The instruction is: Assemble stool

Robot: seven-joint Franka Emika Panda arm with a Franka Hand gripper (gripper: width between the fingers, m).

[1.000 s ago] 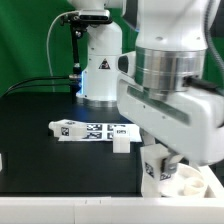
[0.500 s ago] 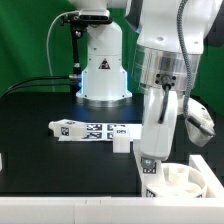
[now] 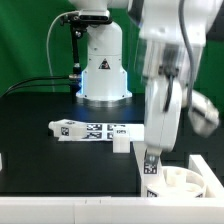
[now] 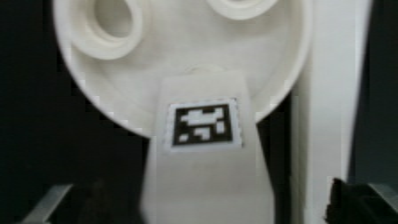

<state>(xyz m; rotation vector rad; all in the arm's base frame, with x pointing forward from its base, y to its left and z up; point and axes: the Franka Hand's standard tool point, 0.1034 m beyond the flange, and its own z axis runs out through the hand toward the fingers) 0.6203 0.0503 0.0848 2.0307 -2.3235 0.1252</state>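
Gripper [image 3: 150,153] hangs low at the exterior view's right, over one stool leg [image 4: 199,170]. In the wrist view its fingers show only as dark slivers on either side, with a dark gap between each and the leg. We read the jaws as spread wider than the leg, with nothing clamped.

The leg rests against the round seat [image 4: 178,70], tagged face toward the wrist camera. We cannot tell whether it overlaps the rim or only touches it. The seat sits at the exterior view's right, near the front edge of the black table [image 3: 40,115].

Risks, in our judgement:
- Closing off-centre lets one finger land first and skew the leg.
- Going lower may strike the seat rim and shove the seat toward the edge.
- A shallow pinch lets the leg slip on lifting.
- A sideways swing could clip the small white block [image 3: 122,143] beside the marker board [image 3: 88,130].
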